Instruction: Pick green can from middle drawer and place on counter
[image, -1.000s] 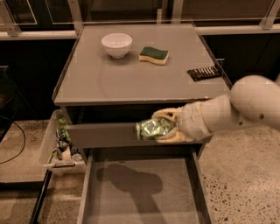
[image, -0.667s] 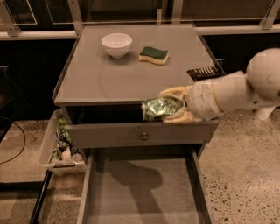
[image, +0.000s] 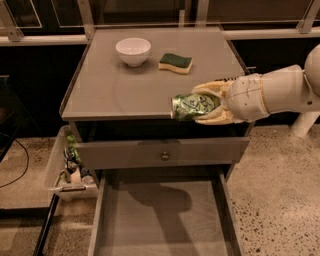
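My gripper (image: 202, 104) reaches in from the right and is shut on the green can (image: 192, 106). The can is dented and shiny and lies on its side between the pale fingers (image: 216, 88), its silver end facing left. It hangs just above the front right edge of the counter (image: 120, 85). The middle drawer (image: 160, 220) stands pulled open below, with a bare flat floor carrying the arm's shadow.
A white bowl (image: 133, 51) and a green-topped yellow sponge (image: 175, 63) sit at the back of the counter. A closed drawer front with a round knob (image: 164, 156) is under the counter. A white bin (image: 67, 165) with clutter stands at the left on the floor.
My gripper has lifted the green can from in front of the upper drawer front up to the counter's front edge and moved it a little to the right.
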